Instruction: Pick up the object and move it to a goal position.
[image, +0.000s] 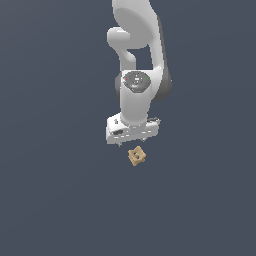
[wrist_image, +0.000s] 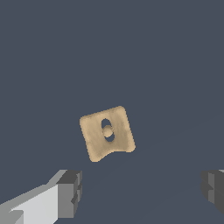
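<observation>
The jaws stand spread wide and hold nothing; the small tan block lies on the dark worktop just below them and a little ahead of the gap between the two fingers, not squarely between them. That offset looks like the main risk: if the arm came straight down from here, one finger might land on the block's edge or nudge it aside, and the jaws could clench on air. The block also sits turned at an angle to the fingers, so they might bear on its corners, not its flat sides, and it could twist or pop out. The wrist view shows an oval hole with a small knob through the block's face. The exterior view shows only a lumpy speck, but it gives the arm's upright stance over the block.
</observation>
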